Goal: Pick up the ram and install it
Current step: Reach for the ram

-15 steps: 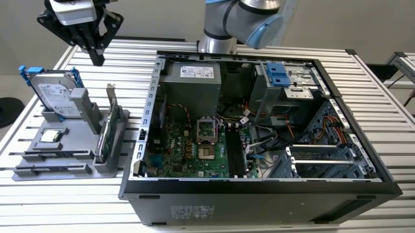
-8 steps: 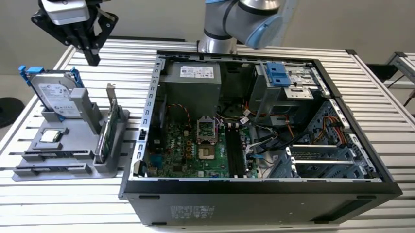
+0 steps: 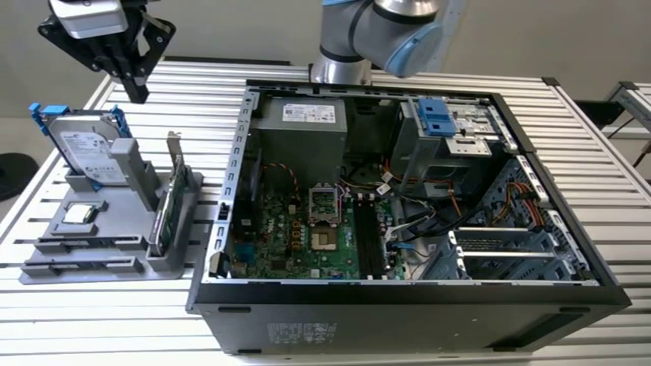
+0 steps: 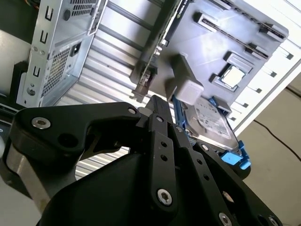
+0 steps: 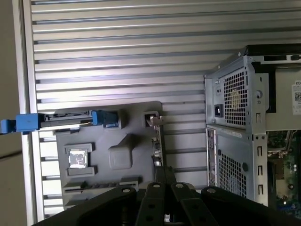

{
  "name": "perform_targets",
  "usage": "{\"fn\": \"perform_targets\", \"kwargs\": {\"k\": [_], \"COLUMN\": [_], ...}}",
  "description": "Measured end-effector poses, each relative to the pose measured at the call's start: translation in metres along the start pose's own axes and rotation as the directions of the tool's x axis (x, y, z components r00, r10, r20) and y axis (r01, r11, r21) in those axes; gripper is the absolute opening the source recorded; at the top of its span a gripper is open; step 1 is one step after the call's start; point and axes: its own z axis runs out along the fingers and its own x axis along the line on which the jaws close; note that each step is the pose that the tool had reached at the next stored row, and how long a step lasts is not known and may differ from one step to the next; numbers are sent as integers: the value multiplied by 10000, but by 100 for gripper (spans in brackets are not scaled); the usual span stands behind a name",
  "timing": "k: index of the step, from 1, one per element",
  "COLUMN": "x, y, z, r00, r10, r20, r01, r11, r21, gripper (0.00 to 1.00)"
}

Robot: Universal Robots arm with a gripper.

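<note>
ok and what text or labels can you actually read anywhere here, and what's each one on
No text here can be quoted as it reads.
hard drive, white top label: print too small to read.
power supply, white sticker: too small to read.
computer case, pale print on the dark outer panel: blurred, unreadable.
No other signs or numbers can be made out.

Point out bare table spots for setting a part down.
Bare slats: between the grey holder and the table's far edge; on the exterior view's right of the computer case. Crowded: holder-to-case gap, cabled case interior.
</note>
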Motion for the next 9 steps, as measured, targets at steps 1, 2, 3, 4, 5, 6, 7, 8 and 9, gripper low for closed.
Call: {"fn": "perform_targets", "kwargs": {"k": [1,2,3,4,5,6,7,8,9], "x": [10,19,30,43,58,77,97,117,138], "y": [-1,-1,-2,-3,-4,-5,-7,-8,-10], "z": [-1,0,-1,-1,-2,-2,-2,-2,-3], "r00": [10000,10000,10000,10000,10000,10000,10000,10000,10000], "r10": [0,0,0,0,0,0,1,0,0], "r20": [-1,0,0,0,-1,-1,-1,0,0], "r01": [0,0,0,0,0,0,-1,0,0], "r11": [10000,10000,10000,10000,10000,10000,10000,10000,10000], "r21": [1,0,0,0,1,1,1,-1,0], "gripper": [0,0,0,0,0,0,0,0,0]}}
